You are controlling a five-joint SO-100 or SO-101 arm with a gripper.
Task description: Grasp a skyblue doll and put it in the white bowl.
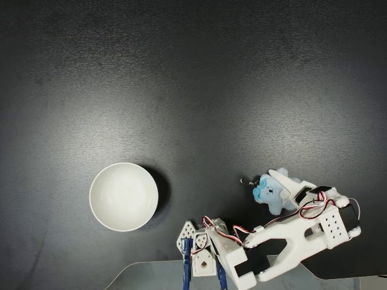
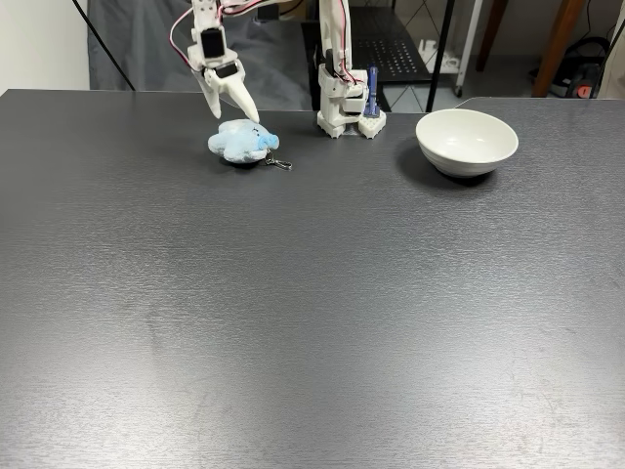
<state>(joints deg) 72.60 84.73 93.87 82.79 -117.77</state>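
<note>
Hovering over the skyblue doll [image 2: 242,141], the jaws are wide open; no writing is legible.

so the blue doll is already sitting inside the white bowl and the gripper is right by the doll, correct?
Not quite. The blue doll lies on the dark table, well apart from the white bowl, whose inside is bare in both fixed views. The rest holds: the gripper is right by the doll, its tips at the doll's top.

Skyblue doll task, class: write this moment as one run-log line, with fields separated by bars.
stage: reaching | gripper: at skyblue doll, wide open | doll: on table | white bowl: empty, apart from doll
</note>
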